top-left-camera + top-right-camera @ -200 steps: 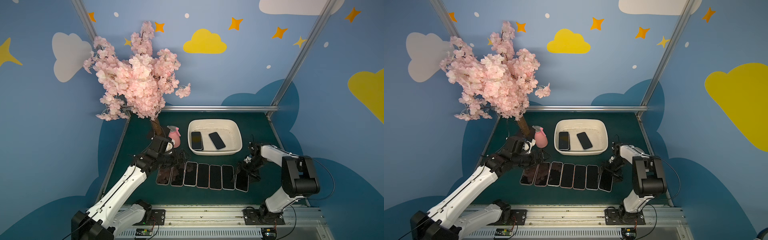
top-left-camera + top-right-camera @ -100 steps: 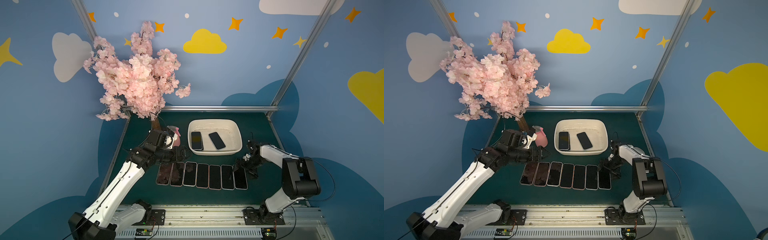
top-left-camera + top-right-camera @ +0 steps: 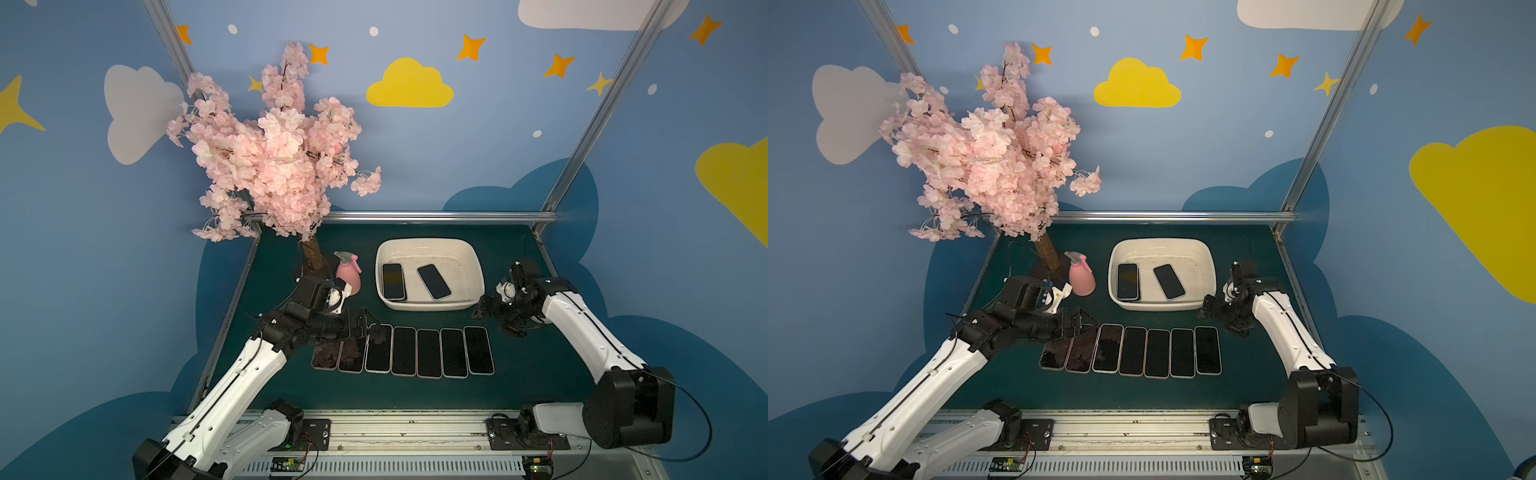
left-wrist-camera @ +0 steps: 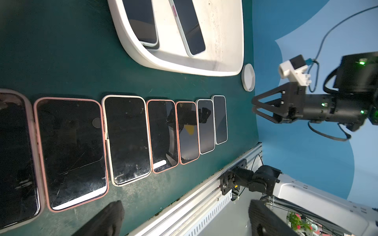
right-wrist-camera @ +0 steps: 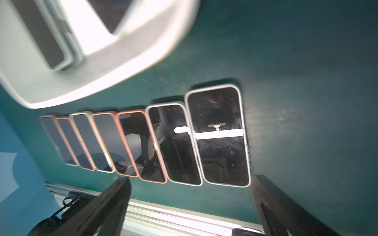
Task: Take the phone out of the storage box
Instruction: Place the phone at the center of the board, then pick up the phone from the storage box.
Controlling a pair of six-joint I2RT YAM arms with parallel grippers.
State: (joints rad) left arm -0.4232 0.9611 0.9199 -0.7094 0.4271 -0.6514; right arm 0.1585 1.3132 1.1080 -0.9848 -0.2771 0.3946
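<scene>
In both top views, the storage box [image 3: 428,306] is sitting right of centre, holding a straight phone [image 3: 393,281] and an angled phone [image 3: 434,281]. My left gripper [image 3: 365,326] is hovering spread and empty over the left part of the row of phones [image 3: 405,351]. My right gripper [image 3: 482,309] is gaping, empty, just beside the box's lower-right corner.

The left wrist view is showing both phones lying inside the box.

The right wrist view is blurring the box [image 5: 102,67], with my fingers [image 5: 120,183] parted.

I judge I am approaching another pickup. Next I should be moving my right gripper to the round white object just outside the box.
</scene>
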